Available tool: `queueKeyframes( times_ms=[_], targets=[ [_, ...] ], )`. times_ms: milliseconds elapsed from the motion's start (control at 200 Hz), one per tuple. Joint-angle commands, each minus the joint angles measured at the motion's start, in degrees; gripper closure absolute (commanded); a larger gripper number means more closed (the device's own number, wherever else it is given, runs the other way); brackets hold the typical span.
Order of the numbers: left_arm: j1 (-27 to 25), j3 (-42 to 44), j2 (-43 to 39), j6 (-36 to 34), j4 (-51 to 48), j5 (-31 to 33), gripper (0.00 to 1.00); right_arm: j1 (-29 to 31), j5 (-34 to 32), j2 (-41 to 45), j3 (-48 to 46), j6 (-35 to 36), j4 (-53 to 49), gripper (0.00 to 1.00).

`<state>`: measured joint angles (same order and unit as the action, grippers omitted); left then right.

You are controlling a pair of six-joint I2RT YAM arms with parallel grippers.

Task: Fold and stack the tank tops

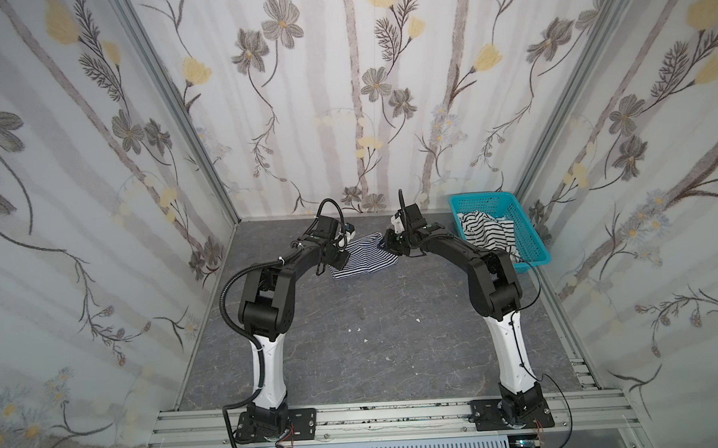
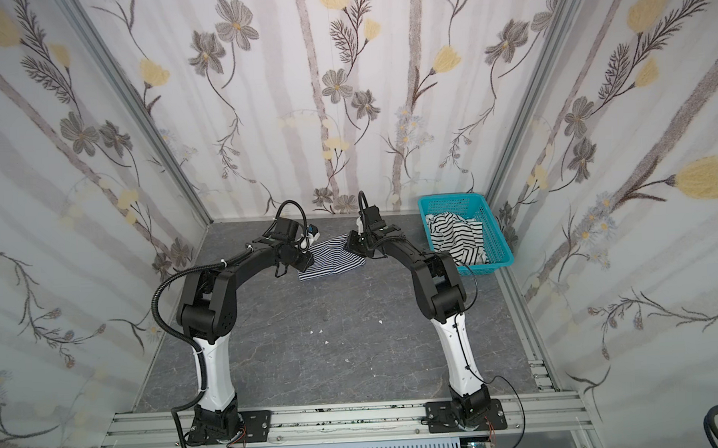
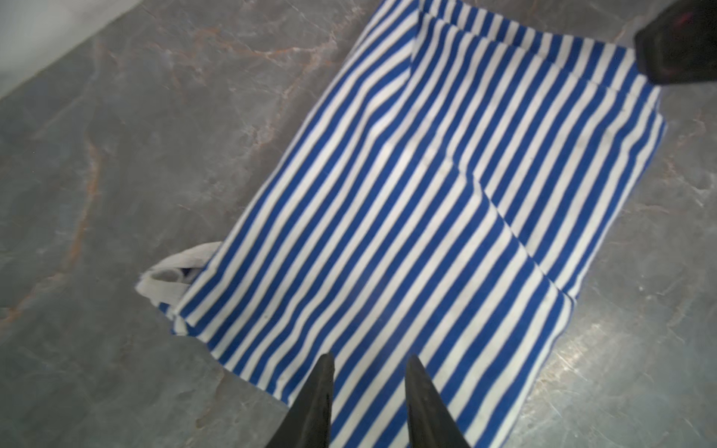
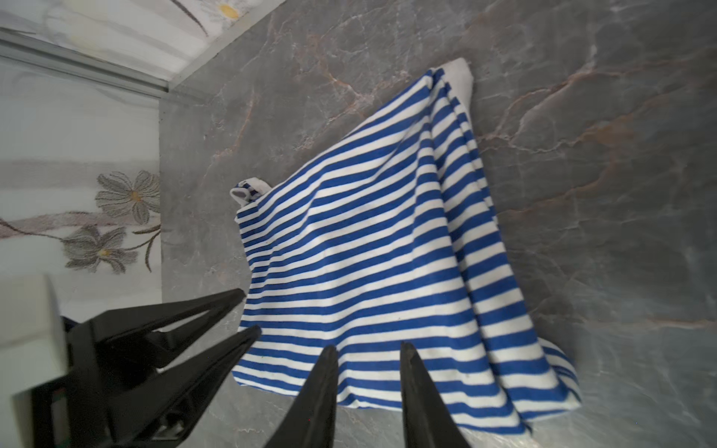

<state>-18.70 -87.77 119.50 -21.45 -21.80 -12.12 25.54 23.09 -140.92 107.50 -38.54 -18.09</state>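
L gripper [image 3: 371, 356], R gripper [image 4: 368, 345] (both parted), navy top [image 3: 407, 194] beneath

Left pincer [image 3: 370, 358], right pincer [image 4: 368, 347] ajar

In both top views the whole cell is seen from high above the near edge of the grey worktop [image 1: 378, 324], tilted down and facing the back wall. Almost the same scene is shared, shifted slightly sideways. The blue-and-white striped top [image 1: 363, 260] is shown small and far there. It is shown close in each wrist view, looked down upon past that arm's jaws from opposite sides. The left arm's jaws are also caught in the right wrist view.
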Motion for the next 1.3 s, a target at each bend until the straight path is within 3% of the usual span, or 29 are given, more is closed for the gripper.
queueKeyframes(
  times_ms=[0,200,330,675,1109,1294],
  targets=[
    [-0.4,1.8,-0.3,1.1,-0.8,-1.3,0.67,0.3,2.6,-1.3,0.3,-0.3,3.3,0.71],
    [-0.4,5.1,0.0,0.3,0.2,1.5,0.68,0.1,2.7,-4.2,0.3,-1.1,2.2,0.70],
    [0.1,5.9,1.0,0.0,0.8,5.2,0.68,-0.5,-0.7,-5.0,-0.1,-1.9,-1.0,0.71],
    [4.7,14.5,-4.7,-3.8,0.8,6.9,0.69,2.4,-5.5,1.2,-10.1,0.0,-3.1,0.72],
    [14.5,24.9,-14.8,-8.4,0.8,11.5,0.68,15.9,-0.9,3.0,-11.9,-1.5,-0.6,0.71],
    [19.6,25.6,-17.8,-11.4,0.9,14.4,0.68,19.9,1.6,8.0,-12.0,-1.8,4.6,0.61]
  ],
)
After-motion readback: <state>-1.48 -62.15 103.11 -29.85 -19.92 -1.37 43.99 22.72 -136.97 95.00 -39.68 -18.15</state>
